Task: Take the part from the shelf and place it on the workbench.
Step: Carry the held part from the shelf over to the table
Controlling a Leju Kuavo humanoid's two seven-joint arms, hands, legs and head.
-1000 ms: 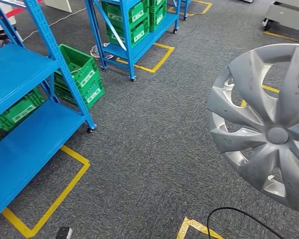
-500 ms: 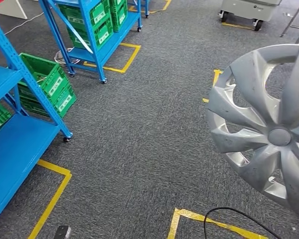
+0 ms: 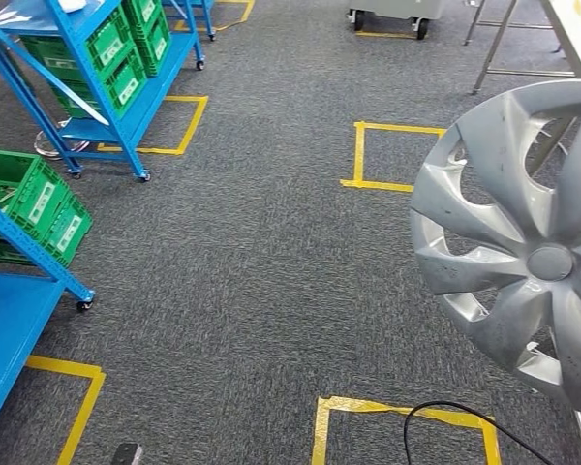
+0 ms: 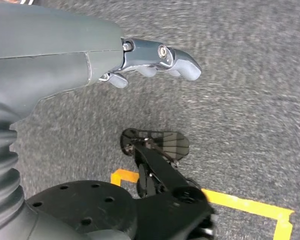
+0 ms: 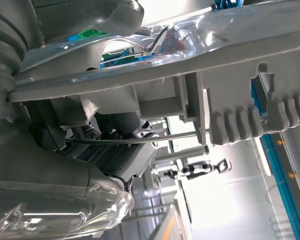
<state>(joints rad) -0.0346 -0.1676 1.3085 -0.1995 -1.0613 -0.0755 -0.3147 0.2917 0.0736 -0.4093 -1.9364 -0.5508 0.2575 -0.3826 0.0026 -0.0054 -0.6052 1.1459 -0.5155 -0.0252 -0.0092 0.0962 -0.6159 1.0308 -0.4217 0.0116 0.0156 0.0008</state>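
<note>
**Hubcap carried over the carpet**

The right hand (image 5: 84, 150) grips the silver spoked hubcap (image 3: 521, 242), held upright at the right, above grey carpet (image 3: 273, 271). The left hand (image 4: 141, 60) hangs over the floor, its fingers extended and holding nothing. Green ribbed crates (image 3: 35, 203) sit on blue metal shelves (image 3: 90, 58) at the far left.

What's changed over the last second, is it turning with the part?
The whole head view has swung: the blue shelves and green crates slid off to the left, so the robot is turning away from them. The hubcap stays at the same spot on the right, carried by the right hand.
</note>
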